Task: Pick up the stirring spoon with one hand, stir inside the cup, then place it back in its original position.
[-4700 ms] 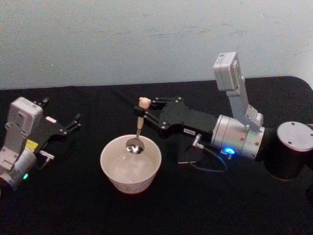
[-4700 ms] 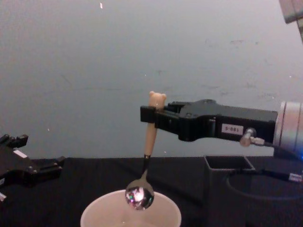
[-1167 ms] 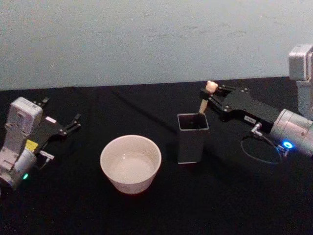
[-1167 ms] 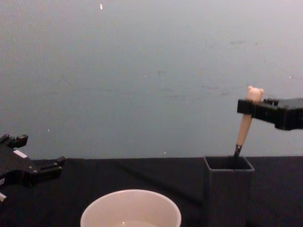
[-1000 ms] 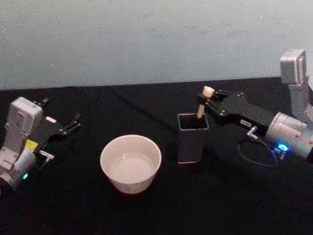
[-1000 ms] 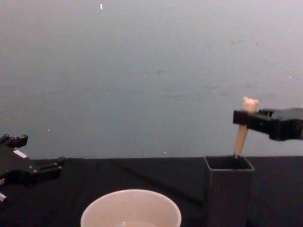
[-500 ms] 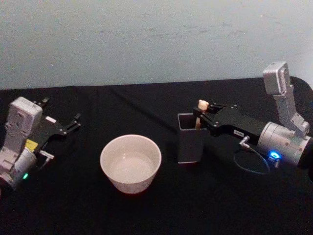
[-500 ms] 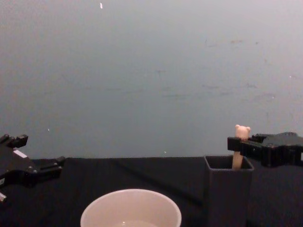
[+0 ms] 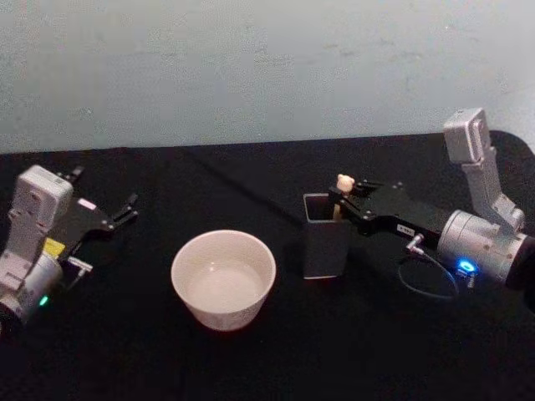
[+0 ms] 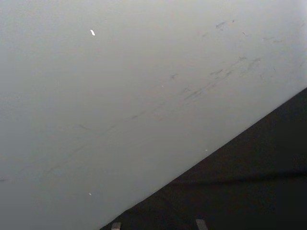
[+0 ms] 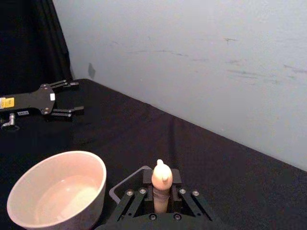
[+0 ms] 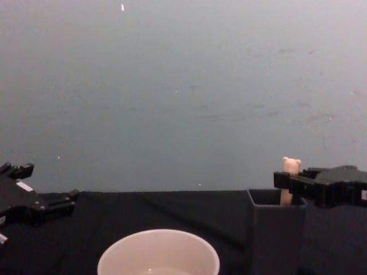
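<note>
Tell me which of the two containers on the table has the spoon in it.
The dark square holder, not the round cream cup; the right gripper holds the bear-topped spoon inside it.

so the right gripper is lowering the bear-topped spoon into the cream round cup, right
Not the cup. The right gripper holds the beige bear-topped spoon down in the tall dark grey square holder, as the head view shows. The cream round cup stands apart, nearer the left.

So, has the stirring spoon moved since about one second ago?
Yes. The stirring spoon has sunk into the dark holder: now just its bear head and upper handle clear the rim, held by the right pincer.
</note>
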Robot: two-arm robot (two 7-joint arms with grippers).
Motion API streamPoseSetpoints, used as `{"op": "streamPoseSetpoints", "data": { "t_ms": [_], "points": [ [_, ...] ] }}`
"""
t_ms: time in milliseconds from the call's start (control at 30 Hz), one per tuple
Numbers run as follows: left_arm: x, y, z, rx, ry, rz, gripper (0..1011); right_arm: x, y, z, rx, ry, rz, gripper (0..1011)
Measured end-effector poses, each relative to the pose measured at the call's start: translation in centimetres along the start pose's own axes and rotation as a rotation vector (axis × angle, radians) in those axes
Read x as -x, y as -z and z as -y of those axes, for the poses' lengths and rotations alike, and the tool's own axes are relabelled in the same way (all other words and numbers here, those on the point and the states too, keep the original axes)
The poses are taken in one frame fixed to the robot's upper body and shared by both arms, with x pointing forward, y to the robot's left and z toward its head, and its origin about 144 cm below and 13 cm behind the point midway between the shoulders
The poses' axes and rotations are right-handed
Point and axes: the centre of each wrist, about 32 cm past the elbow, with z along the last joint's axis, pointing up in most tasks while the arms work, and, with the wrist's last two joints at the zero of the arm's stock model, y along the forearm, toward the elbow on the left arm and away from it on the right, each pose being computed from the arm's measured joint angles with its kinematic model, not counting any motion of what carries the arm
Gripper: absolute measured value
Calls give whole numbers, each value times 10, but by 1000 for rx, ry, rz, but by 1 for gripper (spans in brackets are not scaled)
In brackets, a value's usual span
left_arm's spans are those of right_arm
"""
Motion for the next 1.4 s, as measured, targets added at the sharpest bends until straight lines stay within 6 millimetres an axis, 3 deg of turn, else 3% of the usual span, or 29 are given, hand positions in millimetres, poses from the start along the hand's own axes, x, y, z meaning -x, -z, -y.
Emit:
{"op": "streamPoseSetpoints", "data": {
  "t_ms": [1200, 1400],
  "points": [
    [0, 0, 0, 0, 0, 0, 1001, 0, -1, -1, 6, -4, 9, 211],
    [0, 0, 0, 0, 0, 0, 1001, 0, -1, -1, 5, -5, 8, 354]
  ]
}}
